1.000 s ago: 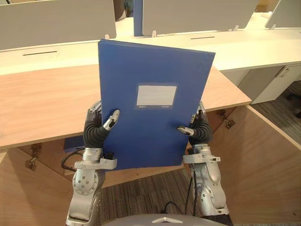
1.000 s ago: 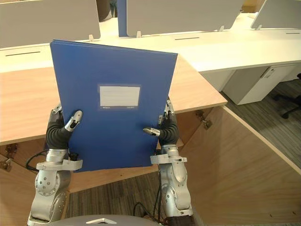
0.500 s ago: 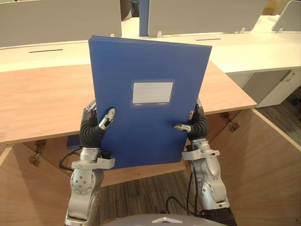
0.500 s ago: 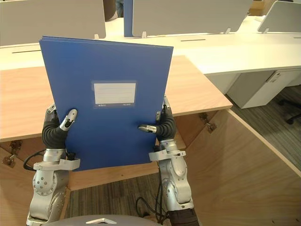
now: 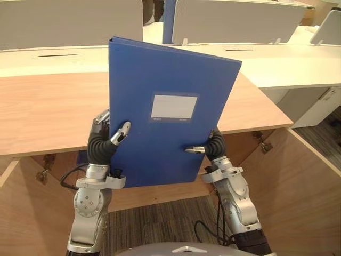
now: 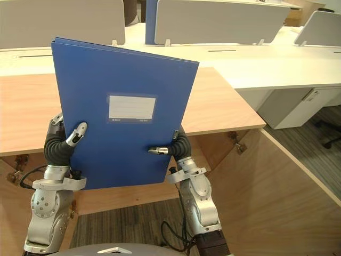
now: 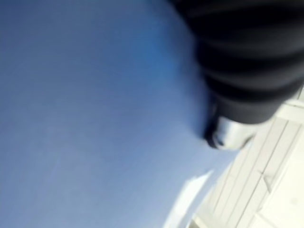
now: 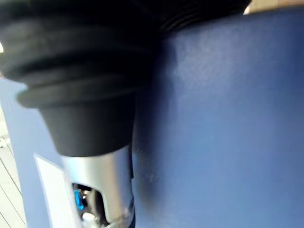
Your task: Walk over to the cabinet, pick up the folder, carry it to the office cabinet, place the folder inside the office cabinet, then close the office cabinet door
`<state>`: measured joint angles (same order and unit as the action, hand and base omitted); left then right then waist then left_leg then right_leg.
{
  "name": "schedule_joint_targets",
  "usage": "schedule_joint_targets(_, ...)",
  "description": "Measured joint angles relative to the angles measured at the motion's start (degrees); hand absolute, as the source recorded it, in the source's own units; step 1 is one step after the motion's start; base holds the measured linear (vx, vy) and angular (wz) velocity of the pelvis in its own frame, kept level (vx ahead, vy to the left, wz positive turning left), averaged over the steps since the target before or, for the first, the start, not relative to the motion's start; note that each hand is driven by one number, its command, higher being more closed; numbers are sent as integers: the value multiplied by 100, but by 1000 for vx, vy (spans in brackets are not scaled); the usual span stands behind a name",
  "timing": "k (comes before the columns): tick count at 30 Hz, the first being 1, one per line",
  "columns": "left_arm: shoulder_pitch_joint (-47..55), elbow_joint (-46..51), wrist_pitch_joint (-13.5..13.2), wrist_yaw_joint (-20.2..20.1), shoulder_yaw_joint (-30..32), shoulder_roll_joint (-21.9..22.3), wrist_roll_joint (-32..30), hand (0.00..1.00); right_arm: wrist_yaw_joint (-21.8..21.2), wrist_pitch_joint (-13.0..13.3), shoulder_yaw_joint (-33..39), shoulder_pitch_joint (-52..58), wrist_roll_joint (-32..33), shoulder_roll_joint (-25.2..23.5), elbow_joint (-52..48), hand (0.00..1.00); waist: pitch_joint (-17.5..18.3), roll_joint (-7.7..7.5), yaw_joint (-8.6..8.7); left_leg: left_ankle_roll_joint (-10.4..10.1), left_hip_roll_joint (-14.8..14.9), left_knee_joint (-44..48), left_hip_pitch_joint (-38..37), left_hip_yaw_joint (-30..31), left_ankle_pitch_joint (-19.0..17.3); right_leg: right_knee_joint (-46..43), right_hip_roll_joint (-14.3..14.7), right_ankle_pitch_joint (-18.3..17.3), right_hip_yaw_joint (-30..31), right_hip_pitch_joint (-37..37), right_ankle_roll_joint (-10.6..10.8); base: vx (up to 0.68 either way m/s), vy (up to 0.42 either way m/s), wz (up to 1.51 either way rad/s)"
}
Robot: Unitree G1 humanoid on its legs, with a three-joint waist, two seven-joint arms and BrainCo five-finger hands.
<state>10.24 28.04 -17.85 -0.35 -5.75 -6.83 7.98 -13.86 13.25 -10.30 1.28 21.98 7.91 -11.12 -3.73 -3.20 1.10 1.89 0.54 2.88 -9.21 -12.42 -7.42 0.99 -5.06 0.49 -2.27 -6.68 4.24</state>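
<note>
the left hand [image 5: 102, 145] is clamped on the blue rectangular plastic folder [image 5: 160, 74] at about 8 o'clock of its cover, the thumb being laid over the front and the fingers being tucked behind. the folder is being held upright in the air, in front of the light brown wooden cabinet top [image 5: 42, 112], with its white rectangular label [image 5: 173, 106] facing the head camera. at about 4 o'clock of the cover the right hand [image 5: 214, 145] is pinching the other long edge, thumb across the front. the open wooden cabinet door [image 5: 311, 197] is showing at 4 o'clock of the scene.

the folder is being judged as light and fairly stiff, with a smooth cover that could slide between the fingers; its broad face could flex or swing if taken by one corner. hold is best taken on both long edges below the middle, as is being done now.

against half a second ago, the top edge is sloping more steeply down toward 3 o'clock, and the right thumb is lying lower and further in on the cover. the whole view is also being shifted a little, so the camera is judged to be moving.
</note>
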Motion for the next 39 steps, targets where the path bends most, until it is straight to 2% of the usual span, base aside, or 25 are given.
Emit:
schedule_joint_targets(8, -54, 0, -70, -11, 26, -125, -214, 100, -50, -87, -98, -5, -96, 231, 145, 100, 2, -2, -3, 22, -32, -21, 21, 9, 23, 1, -26, 1, -1, 10, -2, -38, -16, 0)
schedule_joint_targets(20, -58, -12, -75, 86, 28, -122, -275, 100, 23, -81, -104, -11, -121, 148, 152, 100, 27, -39, 12, 46, -102, -212, 22, 72, 167, -5, -72, 7, -31, 86, 6, -20, -13, 2)
schedule_joint_targets(21, -59, -31, -85, 106, 22, -120, -301, 0, 30, -81, -97, -11, -139, 113, 152, 100, 30, -44, 13, 46, -102, -214, 22, 72, 169, -5, -72, 7, -31, 87, 6, -30, -19, 0)
schedule_joint_targets(34, -55, -79, -91, 291, 17, -80, -366, 0, 91, -54, 35, -11, -212, -79, 150, 100, 36, -50, 42, 37, -109, -316, -9, 93, 241, 2, -69, 10, -45, 95, 11, -7, -6, 0)
schedule_joint_targets(39, -33, -227, -107, 351, 86, 129, -368, 0, 205, -53, 80, -10, -348, -203, 149, 100, 53, -67, 41, 32, -109, -316, -13, 93, 246, 1, -69, 13, -43, 93, 15, -32, -21, 0)
